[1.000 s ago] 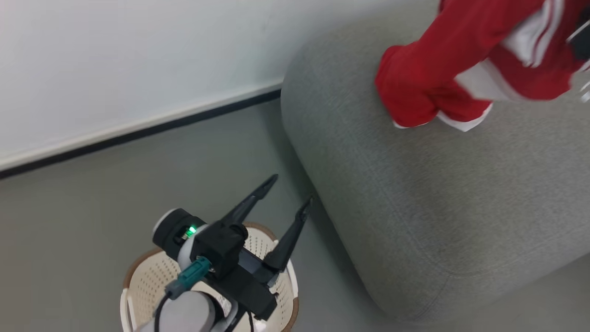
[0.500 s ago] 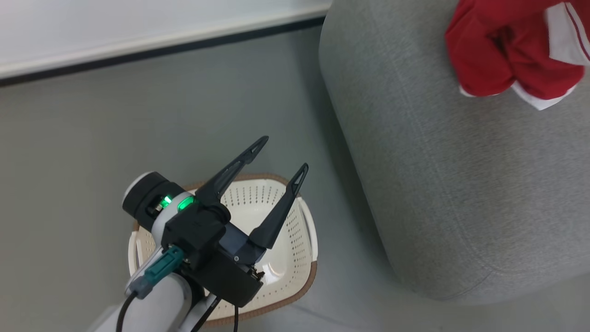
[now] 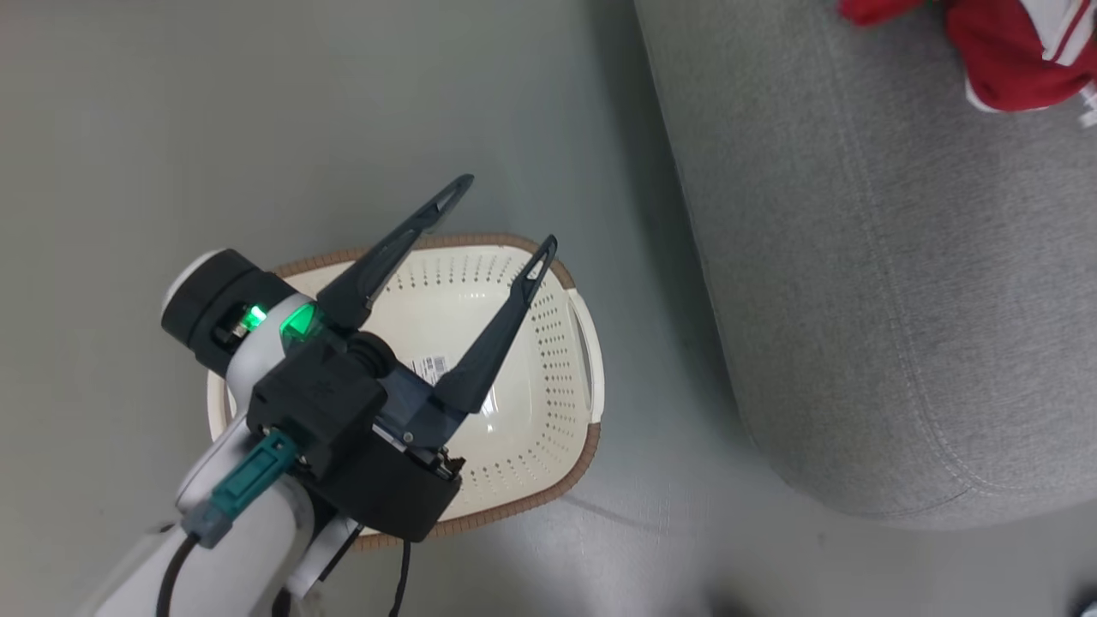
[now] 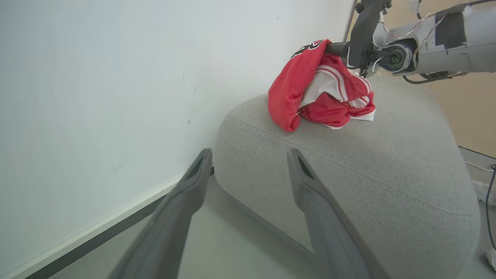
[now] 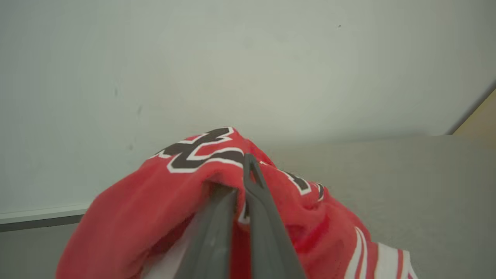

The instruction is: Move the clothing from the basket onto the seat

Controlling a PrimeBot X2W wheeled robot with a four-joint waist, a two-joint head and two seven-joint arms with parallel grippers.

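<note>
Grey floor (image 3: 128, 128) runs to a plain white wall (image 4: 97, 77) with a dark baseboard. From my head camera, the basket (image 3: 548, 386) stands on the floor at about 7 o'clock, just beside the seat (image 3: 857, 257), which takes up the side from 1 to 4 o'clock. A barcode label (image 3: 428, 368) shows on the basket's bare cream bottom.

My left gripper (image 3: 506, 212) hangs above the basket, its two dark fingers spread wide apart, nothing between them, pointing toward 1 o'clock.

The clothing (image 3: 1011, 60) is at the far 1 o'clock corner, on top of the seat near its rounded end. It is a bunched red heap with white stripes and hem. My right gripper (image 5: 240, 182) is clamped on its upper fold, fingers pressed together with red cloth draped over them and dark, white-edged lettering across the top. In the left wrist camera the bundle's lower folds rest on the grey fabric while the top is pinched up.
</note>
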